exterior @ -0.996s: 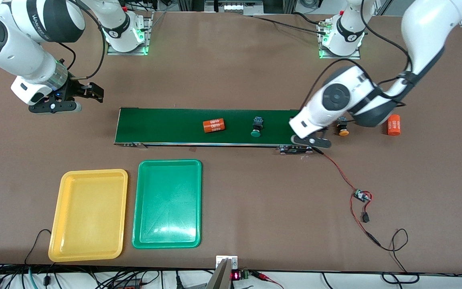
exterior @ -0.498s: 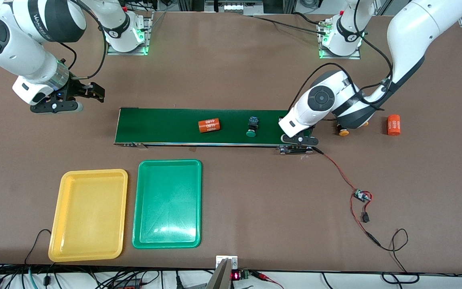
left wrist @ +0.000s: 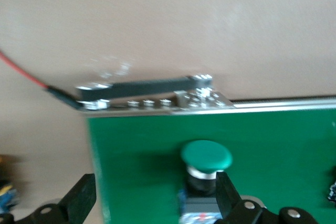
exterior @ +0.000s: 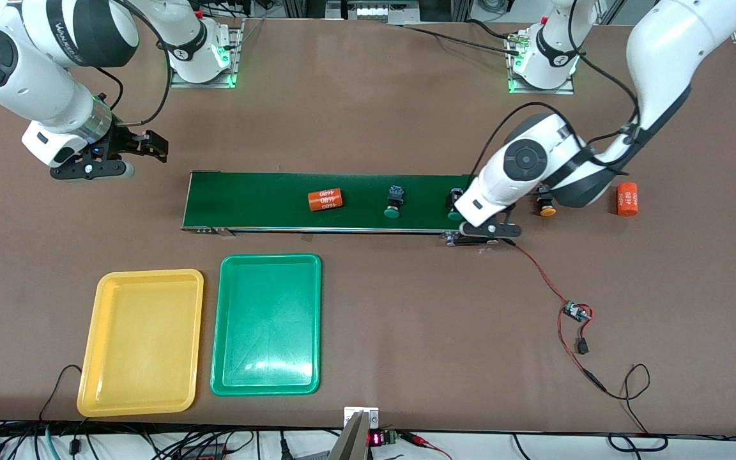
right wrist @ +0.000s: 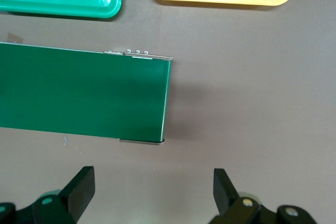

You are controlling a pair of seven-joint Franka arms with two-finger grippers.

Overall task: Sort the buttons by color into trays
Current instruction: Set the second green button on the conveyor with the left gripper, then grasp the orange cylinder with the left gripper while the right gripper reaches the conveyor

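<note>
i am holding my left gripper (left wrist: 152, 195) over the end of the belt (exterior: 278, 201) nearest the left arm's base, fingers spread wide apart with nothing between them. in the left wrist view a green button (left wrist: 206, 169) is sitting on the belt close beside one finger (left wrist: 227, 192), apart from it, cap toward the belt's edge; in the front view the same green button (exterior: 455, 203) is peeking out by my wrist. a second green button (exterior: 393, 202) is lying farther along the belt, beside an orange cylinder (exterior: 324, 199). a yellow button (exterior: 545, 206) is resting on the table just off the belt's end, near another orange cylinder (exterior: 627, 199). i cannot make out a fourth button.

my right gripper (right wrist: 152, 195) is waiting, fingers wide apart, over bare table by the belt's other end. the yellow tray (exterior: 141, 342) and green tray (exterior: 267, 322) are lying side by side nearer the front camera, both holding nothing.

i judge these buttons light, rigid and hard plastic, not fragile. the rounded cap looks smooth and likely to slip, so i am favouring the squarer dark body below it, fingers across its flat sides.
</note>
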